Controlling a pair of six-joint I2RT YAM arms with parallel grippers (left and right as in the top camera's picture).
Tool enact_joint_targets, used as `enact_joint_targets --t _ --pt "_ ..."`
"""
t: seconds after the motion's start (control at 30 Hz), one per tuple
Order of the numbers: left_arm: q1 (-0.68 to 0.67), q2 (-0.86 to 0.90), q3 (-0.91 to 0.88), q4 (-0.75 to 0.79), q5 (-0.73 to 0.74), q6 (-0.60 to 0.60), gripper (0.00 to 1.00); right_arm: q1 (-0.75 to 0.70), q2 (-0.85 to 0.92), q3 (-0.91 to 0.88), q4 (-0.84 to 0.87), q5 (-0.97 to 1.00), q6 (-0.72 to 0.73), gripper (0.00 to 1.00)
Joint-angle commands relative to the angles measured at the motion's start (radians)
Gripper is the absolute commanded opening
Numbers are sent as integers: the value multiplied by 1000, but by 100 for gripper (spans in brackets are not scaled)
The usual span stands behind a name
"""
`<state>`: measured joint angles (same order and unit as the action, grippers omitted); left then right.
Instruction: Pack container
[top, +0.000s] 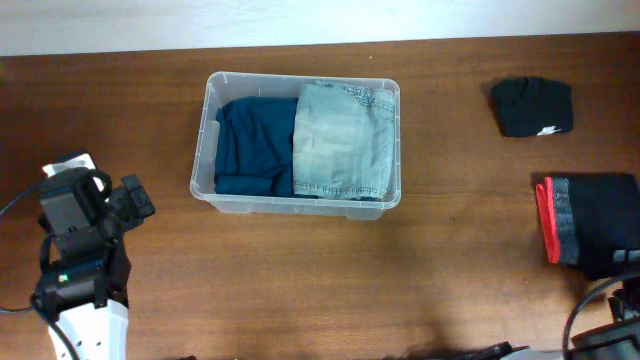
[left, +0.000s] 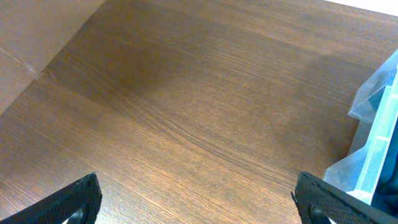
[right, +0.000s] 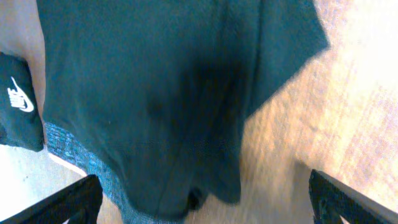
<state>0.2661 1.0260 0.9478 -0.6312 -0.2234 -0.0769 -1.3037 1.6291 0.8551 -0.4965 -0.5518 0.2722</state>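
The container (top: 300, 204) sits toward the back of the bench (top: 300, 290), holding a folded dark teal garment (top: 255, 145) beside folded pale denim (top: 345, 140). The left pincer (left: 199, 202) gapes wide and empty over bare wood, near the container's corner. The right pincer (right: 205, 200) is spread wide, gripping nothing, over a dark banded garment (right: 155, 93), with a black logo piece (top: 532, 106) nearby

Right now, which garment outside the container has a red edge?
The larger black garment, lower right overhead; the smaller black one bears only a white logo.
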Motion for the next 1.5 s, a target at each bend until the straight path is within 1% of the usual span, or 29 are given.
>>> enact_joint_targets --t 0.0,0.17,0.3,0.43,0.6,0.73,0.9,1.07,1.17,1.23,1.33,1.4,1.47 --pt "5 2 -3 2 7 -13 99 -5 53 -8 26 -94 -44 99" --pt "5 2 -3 2 7 -13 99 -3 102 -8 49 -100 -44 99" --pt "5 2 -3 2 7 -13 99 27 117 -8 79 -102 -44 99" --pt "5 2 -3 2 7 -13 99 101 121 -8 121 -74 -43 99" --pt "5 2 -3 2 7 -13 100 215 134 -8 139 83 49 99" --pt "5 2 -3 2 7 -13 99 280 150 -8 161 120 59 99" --pt "5 2 -3 2 7 -13 99 295 168 -8 177 120 97 98" --pt "5 2 -3 2 7 -13 99 294 197 -8 180 120 104 100" --pt "5 2 -3 2 7 -13 99 294 213 -8 180 120 103 92" --pt "5 2 -3 2 7 -13 99 294 214 -8 181 120 104 82" --pt "5 2 -3 2 7 -13 100 294 214 -8 183 121 103 76" --pt "5 2 -3 2 7 -13 100 294 214 -8 183 120 104 69" --pt "5 2 -3 2 7 -13 99 294 214 -8 180 120 104 54"
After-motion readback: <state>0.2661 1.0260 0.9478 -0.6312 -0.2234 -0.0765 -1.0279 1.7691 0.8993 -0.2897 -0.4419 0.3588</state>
